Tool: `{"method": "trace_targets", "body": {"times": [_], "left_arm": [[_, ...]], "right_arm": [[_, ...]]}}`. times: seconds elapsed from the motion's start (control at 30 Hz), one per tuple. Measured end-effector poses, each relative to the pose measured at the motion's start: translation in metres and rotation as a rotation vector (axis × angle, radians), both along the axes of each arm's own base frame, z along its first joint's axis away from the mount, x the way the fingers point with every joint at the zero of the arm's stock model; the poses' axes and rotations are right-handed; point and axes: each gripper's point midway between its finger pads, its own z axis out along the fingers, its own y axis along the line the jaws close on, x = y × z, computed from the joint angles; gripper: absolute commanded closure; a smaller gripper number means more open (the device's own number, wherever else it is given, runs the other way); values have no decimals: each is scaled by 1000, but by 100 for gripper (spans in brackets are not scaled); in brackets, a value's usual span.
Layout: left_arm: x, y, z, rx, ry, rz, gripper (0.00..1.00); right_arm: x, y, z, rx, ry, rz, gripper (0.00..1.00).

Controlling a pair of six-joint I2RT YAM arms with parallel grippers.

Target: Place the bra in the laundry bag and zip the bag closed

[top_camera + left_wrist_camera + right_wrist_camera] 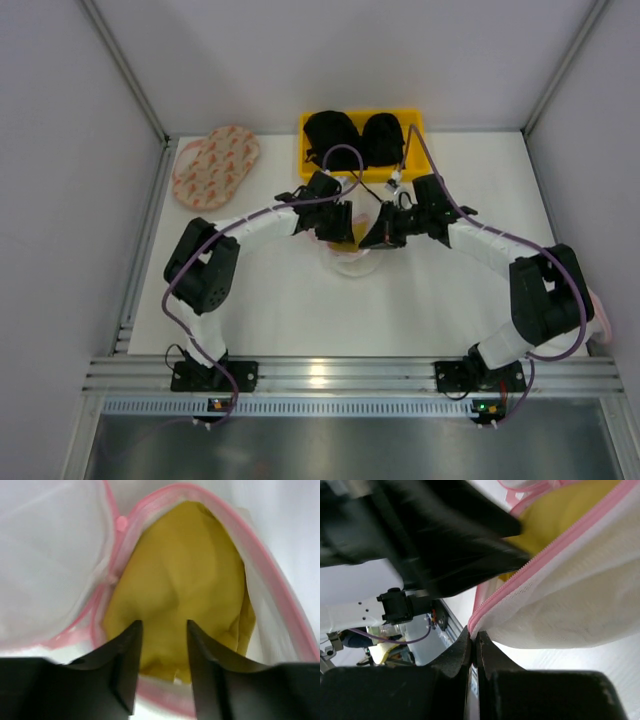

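Observation:
The mustard-yellow bra (pixel 180 585) lies inside the white mesh laundry bag (pixel 50 555), whose pink zip rim (pixel 265 565) stands open around it. My left gripper (pixel 164 630) is open, its fingers just over the bra at the bag's mouth. My right gripper (pixel 474 636) is shut on the bag's pink rim edge (pixel 530 575) and holds it up. In the top view both grippers meet over the bag (pixel 352 262) at the table's middle, with a bit of yellow (pixel 347 241) showing between them.
A yellow bin (pixel 362 142) with black bras stands at the back centre. A larger oval pinkish bag (pixel 215 165) with orange-red marks lies at the back left. Grey walls close in both sides.

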Motion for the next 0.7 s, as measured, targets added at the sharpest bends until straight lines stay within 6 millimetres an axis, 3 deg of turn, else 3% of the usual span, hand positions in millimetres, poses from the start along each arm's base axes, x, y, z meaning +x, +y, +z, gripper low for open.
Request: {"method": "trace_targets", "body": {"times": [0.1,0.17,0.27,0.37,0.47,0.7], "left_arm": [[-16,26,35,-1,-58,-24,39],[-17,52,76,-27,-144,-9,28],[-3,100,135,-73,-297,84,24],[15,148,163,-69,-386,198,24],[29,173,144,-24,-354,265,24],[35,175,39,91,-106,249,30]], "right_arm": [[2,-4,-1,-5,-11,0,100],[5,-8,-2,-11,-23,-4,100],[8,-16,-6,-27,-39,-4,100],[6,-23,-12,-55,-47,10,100],[1,-30,-20,-96,-56,35,100],[-4,-45,-38,-180,-74,70,100]]}}
